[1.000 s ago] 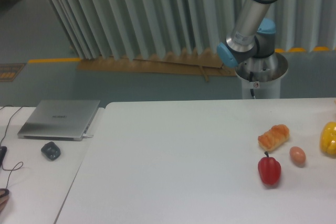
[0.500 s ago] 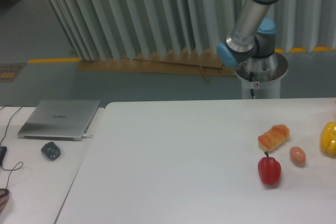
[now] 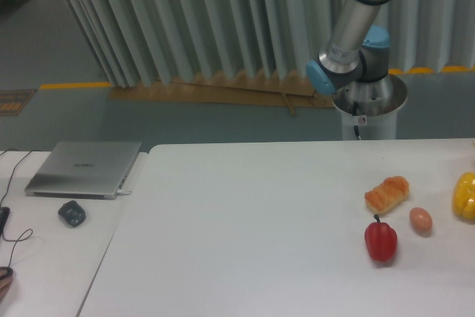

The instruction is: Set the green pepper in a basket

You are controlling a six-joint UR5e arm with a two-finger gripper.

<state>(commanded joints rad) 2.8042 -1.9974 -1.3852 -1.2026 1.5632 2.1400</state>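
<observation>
The green pepper and the basket are both out of view. Only the arm's base and lower links (image 3: 355, 50) show, rising behind the table's far right edge and leaving the frame at the top right. The gripper itself is outside the picture. On the white table (image 3: 245, 220) lie a red pepper (image 3: 381, 240), a bread roll (image 3: 387, 194), an egg (image 3: 421, 220) and a yellow pepper (image 3: 465, 195) cut off by the right edge.
A closed silver laptop (image 3: 84, 168) and a dark mouse (image 3: 72, 213) sit on a second table at the left, with cables at its left edge. Grey pleated curtains hang behind.
The arm's upper link has shifted very slightly to the left. Nothing on the table has moved.
</observation>
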